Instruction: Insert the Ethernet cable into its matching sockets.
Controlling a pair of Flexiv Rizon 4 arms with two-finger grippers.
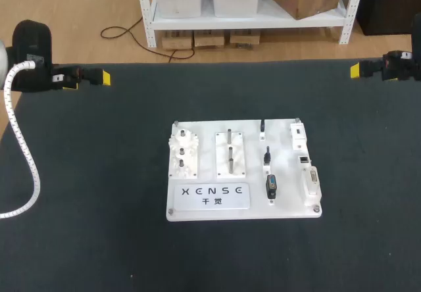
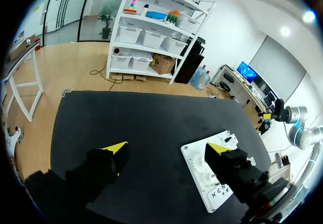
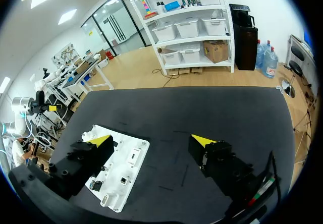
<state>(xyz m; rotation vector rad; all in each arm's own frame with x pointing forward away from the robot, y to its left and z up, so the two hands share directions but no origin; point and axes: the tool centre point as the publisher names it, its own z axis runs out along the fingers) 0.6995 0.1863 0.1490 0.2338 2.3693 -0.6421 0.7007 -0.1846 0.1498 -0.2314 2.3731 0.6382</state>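
A white practice board [image 1: 197, 210] lies mid-table. Its right side carries small white socket blocks [image 1: 298, 133], a metal-faced socket [image 1: 304, 159] and a few short black plugs [image 1: 270, 186] standing upright. I cannot make out an Ethernet cable for certain. My left gripper [image 1: 104, 77] hovers at the table's far left back corner, open and empty. At the far right back corner my right gripper [image 1: 356, 70] is also open and empty. In the left wrist view the left gripper [image 2: 166, 151] spreads wide above the dark mat. In the right wrist view the board [image 3: 128, 171] lies off to the left, partly behind a finger of the right gripper [image 3: 151, 142].
A dark mat [image 1: 99, 206] covers the table all around the board. On the board's left half stand white gear-shaped parts [image 1: 183, 152] and a plate with pegs [image 1: 230, 154]. A white ribbed hose [image 1: 23, 147] from my left arm hangs over the table's left edge.
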